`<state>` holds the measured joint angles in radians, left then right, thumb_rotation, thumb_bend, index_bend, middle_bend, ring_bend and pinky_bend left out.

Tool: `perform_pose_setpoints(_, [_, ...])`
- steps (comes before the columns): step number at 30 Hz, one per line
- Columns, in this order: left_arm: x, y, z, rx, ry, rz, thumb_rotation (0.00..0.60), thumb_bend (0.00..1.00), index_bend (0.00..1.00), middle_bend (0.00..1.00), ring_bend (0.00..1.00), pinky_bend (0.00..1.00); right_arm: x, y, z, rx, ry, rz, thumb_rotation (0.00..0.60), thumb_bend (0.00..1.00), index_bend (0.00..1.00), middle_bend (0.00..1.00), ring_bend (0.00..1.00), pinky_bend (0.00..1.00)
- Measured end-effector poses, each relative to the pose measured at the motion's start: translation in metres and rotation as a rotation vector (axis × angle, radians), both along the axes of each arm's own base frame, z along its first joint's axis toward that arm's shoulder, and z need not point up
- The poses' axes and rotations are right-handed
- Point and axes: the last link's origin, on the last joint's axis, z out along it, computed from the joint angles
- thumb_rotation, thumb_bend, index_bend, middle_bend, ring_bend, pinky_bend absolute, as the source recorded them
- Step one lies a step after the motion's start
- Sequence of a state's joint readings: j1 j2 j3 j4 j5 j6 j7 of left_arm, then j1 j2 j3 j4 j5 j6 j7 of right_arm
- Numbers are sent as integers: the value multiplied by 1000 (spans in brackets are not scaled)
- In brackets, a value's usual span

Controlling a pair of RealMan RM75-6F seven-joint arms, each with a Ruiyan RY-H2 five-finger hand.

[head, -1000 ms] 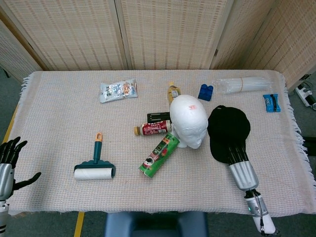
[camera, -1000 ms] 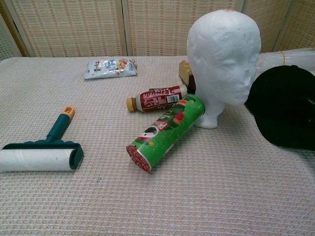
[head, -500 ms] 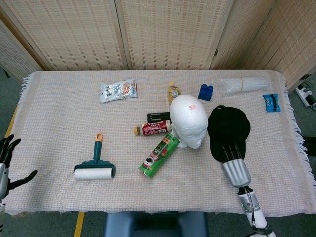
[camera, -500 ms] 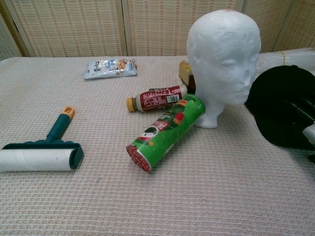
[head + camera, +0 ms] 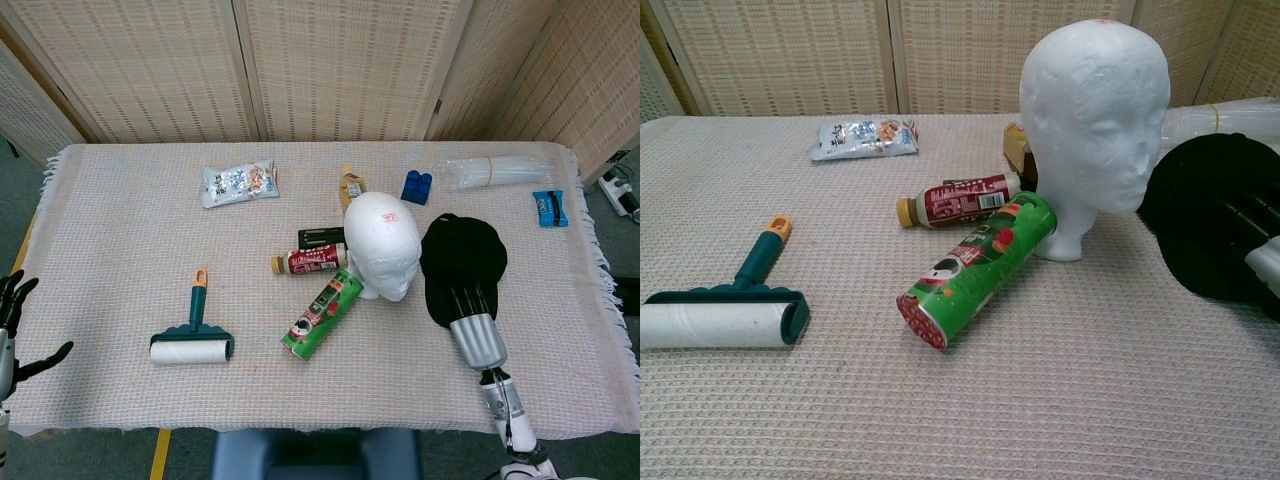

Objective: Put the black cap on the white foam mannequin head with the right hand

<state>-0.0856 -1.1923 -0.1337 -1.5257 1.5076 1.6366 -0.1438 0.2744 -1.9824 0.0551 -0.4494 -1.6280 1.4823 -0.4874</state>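
The black cap (image 5: 462,255) lies flat on the cloth just right of the white foam mannequin head (image 5: 382,245), which stands upright mid-table. My right hand (image 5: 475,325) reaches in from the near edge, its dark fingers (image 5: 470,300) stretched out straight over the cap's near rim, not closed around it. In the chest view the cap (image 5: 1205,200) sits right of the mannequin head (image 5: 1095,110), with the right hand (image 5: 1255,240) lying across it at the frame edge. My left hand (image 5: 15,320) hangs off the table's near left corner, fingers spread and holding nothing.
A green can (image 5: 323,314) and a brown bottle (image 5: 310,262) lie against the head's left side. A lint roller (image 5: 192,340) rests at the front left. At the back are a snack bag (image 5: 238,183), blue blocks (image 5: 416,186), a clear plastic bag (image 5: 495,171) and a blue packet (image 5: 549,208).
My right hand slid forward and a little left, bringing its fingers further over the cap's near rim. The left hand moved slightly outward at the left edge.
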Motion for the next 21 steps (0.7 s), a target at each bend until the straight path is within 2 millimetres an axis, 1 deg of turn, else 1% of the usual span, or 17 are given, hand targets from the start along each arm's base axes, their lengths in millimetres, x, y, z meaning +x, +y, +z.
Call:
perform_pose_setpoints(5, [0, 0, 1, 18, 3, 1, 600, 127, 155, 94, 34, 88, -1, -2, -1, -7, -27, -6, 600, 240, 573, 76, 0, 0])
perform_pose_setpoints(12, [1, -1, 2, 37, 9, -6, 600, 141, 154, 95, 35, 92, 2, -2, 3, -33, -68, 7, 600, 282, 603, 101, 0, 0])
perform_pose_setpoints(16, [1, -1, 3, 49, 9, -10, 600, 153, 154, 95, 35, 92, 7, -1, 9, -61, -121, 27, 600, 290, 629, 123, 0, 0])
perform_pose_setpoints(21, [1, -2, 4, 58, 10, -16, 600, 157, 150, 95, 35, 93, 14, -1, 20, -107, -201, 59, 600, 291, 695, 177, 0, 0])
